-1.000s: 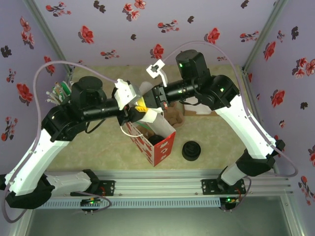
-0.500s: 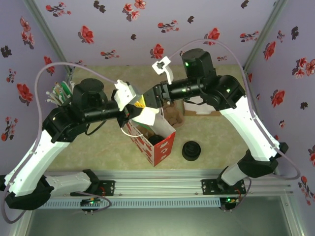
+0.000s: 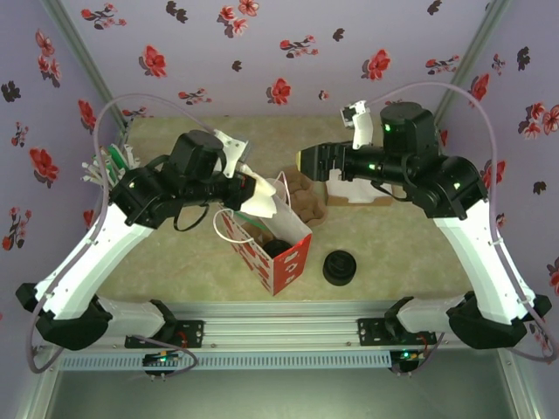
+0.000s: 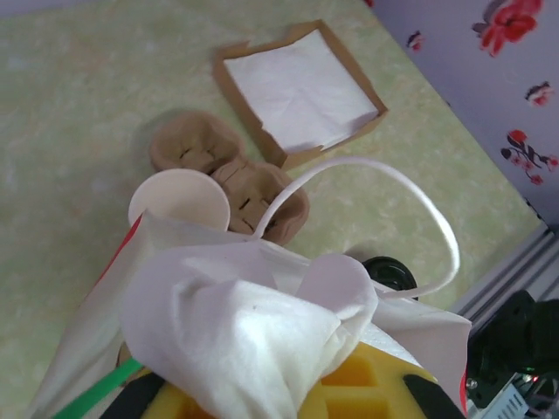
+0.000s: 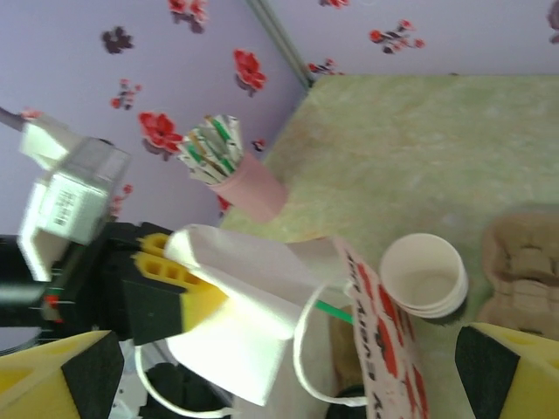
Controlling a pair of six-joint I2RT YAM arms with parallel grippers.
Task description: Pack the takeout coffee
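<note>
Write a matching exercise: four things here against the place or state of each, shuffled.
1. white paper napkin
2. stack of round black plastic lids
3. pink cup of straws
4. right gripper

A. open
B. on the table beside the red-and-white paper bag
C. pinched in the left gripper
D. by the left wall

Pairs: 1-C, 2-B, 3-D, 4-A

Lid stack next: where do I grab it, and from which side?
Grip the lid stack across its round side wall, straight down from above. It sits low and flat on the table, leaving little for a sideways reach. The bag stands close on its left, so probably squeeze near-to-far.
</note>
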